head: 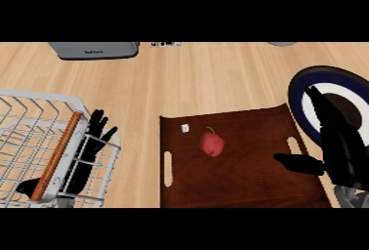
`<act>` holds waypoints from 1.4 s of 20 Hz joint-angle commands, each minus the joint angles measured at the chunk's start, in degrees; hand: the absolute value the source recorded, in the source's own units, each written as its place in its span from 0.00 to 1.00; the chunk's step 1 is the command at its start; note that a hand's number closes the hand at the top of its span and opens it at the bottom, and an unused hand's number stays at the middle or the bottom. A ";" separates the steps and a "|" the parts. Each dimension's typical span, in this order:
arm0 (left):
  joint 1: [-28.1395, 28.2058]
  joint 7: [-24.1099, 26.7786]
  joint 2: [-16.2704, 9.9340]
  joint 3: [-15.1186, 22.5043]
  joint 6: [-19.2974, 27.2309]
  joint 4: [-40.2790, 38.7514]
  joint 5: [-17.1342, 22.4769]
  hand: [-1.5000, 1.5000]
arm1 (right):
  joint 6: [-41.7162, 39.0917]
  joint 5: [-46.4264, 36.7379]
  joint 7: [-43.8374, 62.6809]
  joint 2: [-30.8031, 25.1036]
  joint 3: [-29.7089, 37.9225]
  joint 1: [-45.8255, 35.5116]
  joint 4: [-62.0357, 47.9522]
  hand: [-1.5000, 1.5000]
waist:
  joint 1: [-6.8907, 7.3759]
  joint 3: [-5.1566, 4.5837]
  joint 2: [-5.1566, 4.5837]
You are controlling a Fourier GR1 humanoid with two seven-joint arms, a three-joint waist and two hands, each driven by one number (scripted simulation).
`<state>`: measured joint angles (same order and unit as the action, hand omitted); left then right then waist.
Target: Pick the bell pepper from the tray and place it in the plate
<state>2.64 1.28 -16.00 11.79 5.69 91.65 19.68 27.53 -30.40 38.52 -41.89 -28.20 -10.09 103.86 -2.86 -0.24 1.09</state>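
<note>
Right robot hand [337, 146], open and empty, well right of bell pepper [212, 144] lying on tray [238, 188]; nearer than left.

Both robot hands open: left robot hand [90, 151] fingers up, right robot hand [338, 146] outstretched.

Black left hand [88, 146] and black right hand [338, 146]; slim fingers; grey right wrist

one bell pepper [213, 144], one brown tray [238, 188], one plate [306, 97], one wire dish rack [29, 112], one grey appliance [93, 50], two black hands: left hand [90, 146], right hand [338, 146].
</note>
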 commanded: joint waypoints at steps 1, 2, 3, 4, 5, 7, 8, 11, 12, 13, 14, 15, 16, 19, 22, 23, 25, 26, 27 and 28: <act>2.42 -7.41 -0.98 0.28 3.25 -6.50 -1.17 0.50 | -8.00 -4.00 12.64 -0.42 -2.77 -2.92 3.18 0.00 | 1.40 -0.39 -0.99; 2.49 -7.38 -1.16 0.79 2.44 -6.68 -1.11 0.50 | -9.82 -4.61 15.40 0.73 -4.15 -3.70 3.56 0.00 | 1.93 -0.39 -1.09; 2.85 -6.34 -0.51 1.62 2.91 -7.47 -2.20 0.50 | -11.41 -5.66 17.74 1.29 -5.09 -4.47 3.57 0.00 | 2.29 -0.34 -1.19; 0.38 -8.43 -0.85 0.61 2.87 -7.49 -1.05 0.50 | -12.54 -6.74 20.51 3.24 -6.48 -5.83 4.60 0.00 | 2.25 -0.29 -1.25; 0.80 -7.79 0.10 1.42 3.34 -7.94 -1.59 0.50 | -14.15 -7.96 23.04 3.46 -6.91 -6.52 4.59 0.00 | 2.27 -0.23 -1.20; 1.88 -6.53 0.66 2.31 2.43 -9.08 -1.68 0.50 | -15.61 -10.14 27.13 6.72 -8.84 -7.86 4.04 0.00 | 2.84 -0.20 -1.35; 0.46 -8.71 -0.07 1.93 2.99 -7.53 -1.58 0.50 | -17.54 -11.33 29.40 8.01 -9.83 -9.50 4.25 0.00 | 3.24 -0.13 -1.19; -1.01 -9.15 -0.87 1.01 2.97 -7.72 -1.59 0.50 | -21.84 -13.43 33.68 10.92 -10.22 -12.60 2.79 0.00 | 3.43 -0.04 -1.21; -0.23 -7.46 0.87 2.12 3.39 -9.65 -2.21 0.50 | -21.29 -14.80 34.30 12.44 -10.80 -12.35 1.78 0.00 | 3.04 -0.05 -1.37; 1.51 -7.38 -0.08 1.64 2.66 -9.06 -1.60 0.50 | -21.14 -15.71 35.47 14.11 -12.22 -10.72 1.33 0.00 | 3.20 -0.04 -1.23; -1.05 -9.52 -0.23 1.55 3.44 -7.52 -1.67 0.50 | -23.40 -14.74 36.55 15.58 -11.59 -12.37 0.19 0.00 | 3.37 0.04 -1.27; 1.17 -7.31 -0.39 1.81 2.30 -8.50 -1.78 0.50 | -22.50 -14.97 36.22 16.45 -11.83 -10.70 -0.47 0.00 | 3.21 0.06 -1.28; -0.26 -8.36 0.59 2.01 3.42 -8.75 -1.86 0.50 | -22.84 -15.89 36.39 18.18 -12.63 -11.22 -1.28 0.00 | 3.05 0.09 -1.35; -0.08 -7.31 0.27 1.34 2.54 -9.89 -1.35 0.50 | -23.40 -16.75 36.19 22.49 -12.34 -12.74 -5.41 0.00 | 3.54 0.08 -1.64; 0.49 -7.64 -0.29 1.48 2.54 -9.29 -1.63 0.50 | -22.00 -19.26 35.51 25.88 -13.36 -10.95 -7.03 0.00 | 3.06 0.18 -1.39; -0.54 -9.21 0.12 2.19 3.56 -7.99 -2.10 0.50 | -24.61 -19.80 37.89 28.36 -12.79 -13.83 -7.25 0.00 | 3.29 0.16 -1.25; -0.20 -7.23 0.41 2.25 2.78 -9.93 -2.40 0.50 | -23.82 -21.91 36.81 30.69 -12.48 -14.44 -10.51 0.00 | 3.25 0.14 -1.49; 0.28 -7.87 0.89 1.98 3.79 -9.94 -2.20 0.50 | -26.14 -22.11 37.43 30.13 -11.90 -14.73 -8.69 0.00 | 2.72 0.12 -1.25; -0.53 -8.84 0.61 1.99 3.70 -8.50 -1.97 0.50 | -25.42 -22.89 36.39 30.60 -11.57 -14.14 -12.17 0.00 | 3.04 0.19 -1.39; 0.08 -8.16 1.72 3.15 4.79 -8.63 -3.15 0.50 | -26.50 -23.62 37.20 31.35 -11.42 -14.37 -12.06 0.00 | 2.78 0.18 -1.28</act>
<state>-0.55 0.42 -14.73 13.12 5.80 89.64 18.98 3.95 -51.55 66.48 -14.05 -39.82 -22.97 94.38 0.14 0.22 0.73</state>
